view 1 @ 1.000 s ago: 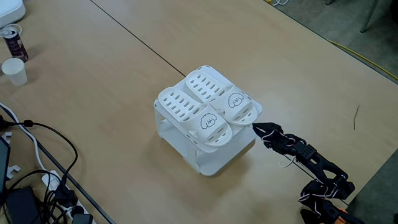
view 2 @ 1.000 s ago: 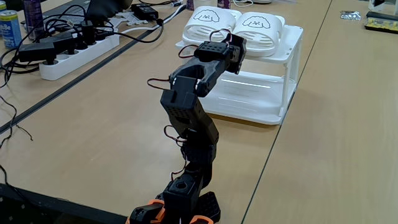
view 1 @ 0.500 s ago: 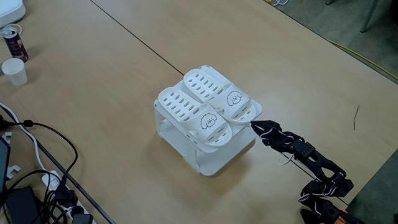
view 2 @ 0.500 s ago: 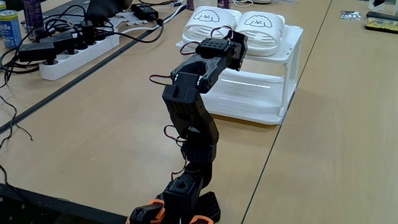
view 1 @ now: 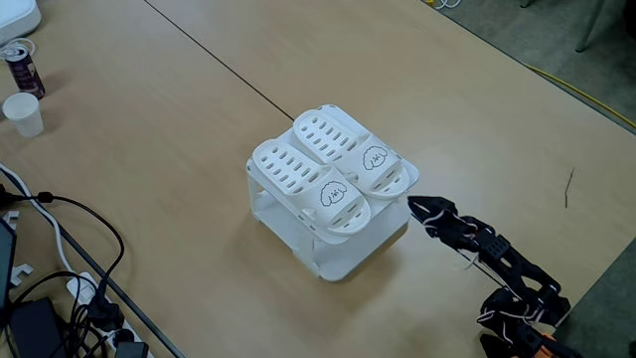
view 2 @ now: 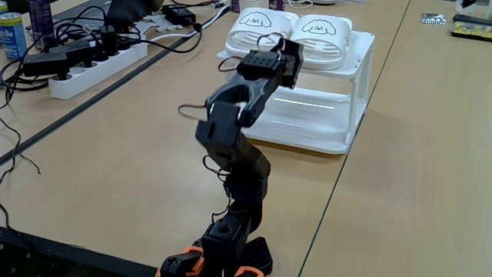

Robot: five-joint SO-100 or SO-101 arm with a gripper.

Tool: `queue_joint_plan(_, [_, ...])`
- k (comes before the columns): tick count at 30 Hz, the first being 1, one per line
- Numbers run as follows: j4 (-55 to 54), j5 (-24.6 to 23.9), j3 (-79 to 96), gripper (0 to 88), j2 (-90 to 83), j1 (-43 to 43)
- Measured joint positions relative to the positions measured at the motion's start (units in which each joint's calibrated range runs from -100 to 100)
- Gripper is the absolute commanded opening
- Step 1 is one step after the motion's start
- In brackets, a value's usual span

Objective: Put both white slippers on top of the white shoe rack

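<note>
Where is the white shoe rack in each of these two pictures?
A fixed view: the white shoe rack stands mid-picture, seen from above.
Another fixed view: the white shoe rack sits at top centre, beyond the arm.
Shared landmark: the white slippers lying side by side on its top.

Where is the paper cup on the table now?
In a fixed view the paper cup stands near the left edge, just below the dark can and far left of the white shoe rack.

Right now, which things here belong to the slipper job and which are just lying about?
Job: the white slippers, both on the white shoe rack; the pincer.

Lying about: paper cup, drink can, power strip, cables.
</note>
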Motion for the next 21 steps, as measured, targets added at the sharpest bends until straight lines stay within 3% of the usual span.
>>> queue_joint_plan(7, [-4.81,0.0,19.23,0.8,-15.75,0.97])
queue_joint_plan(21, [-52.45,0.0,48.16,0.8,-26.06,1.35])
